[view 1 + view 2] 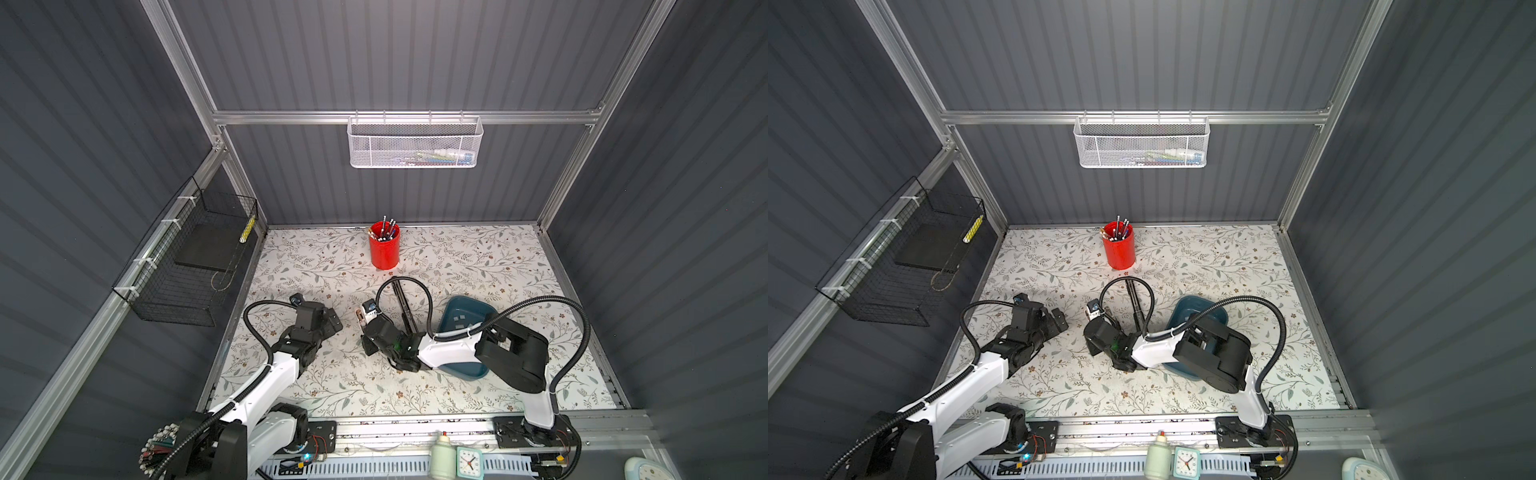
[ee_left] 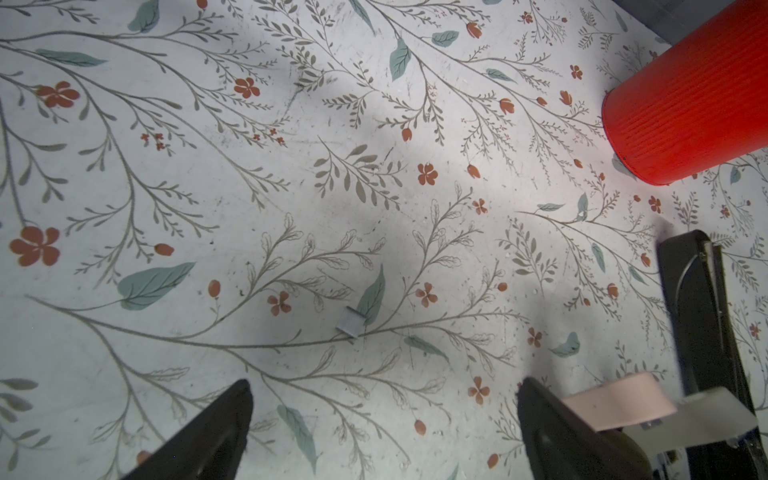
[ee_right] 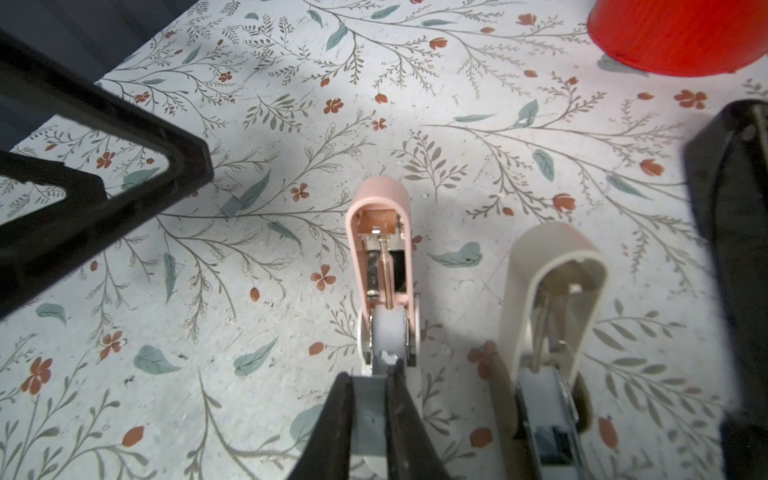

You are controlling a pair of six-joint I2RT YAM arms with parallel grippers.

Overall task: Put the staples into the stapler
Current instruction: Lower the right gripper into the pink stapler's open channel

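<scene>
A pink stapler (image 3: 380, 232) stands with its lid swung open, the spring rod showing inside. My right gripper (image 3: 370, 376) holds a grey strip of staples at the stapler's metal channel; in both top views it sits mid-table (image 1: 365, 321) (image 1: 1096, 318). One small grey strip of staples (image 2: 352, 322) lies loose on the floral mat, also seen in the right wrist view (image 3: 232, 205). My left gripper (image 2: 384, 415) hangs open above the mat just short of that strip, empty, to the left of the stapler (image 1: 334, 322). More staples (image 1: 459, 320) lie in a blue tray (image 1: 457, 303).
A cream open stapler-like piece (image 3: 548, 311) stands beside the pink one. A long black object (image 1: 405, 303) lies behind the right gripper. A red pen cup (image 1: 384, 245) stands at the back. The right arm crosses over the blue tray (image 1: 1187, 309).
</scene>
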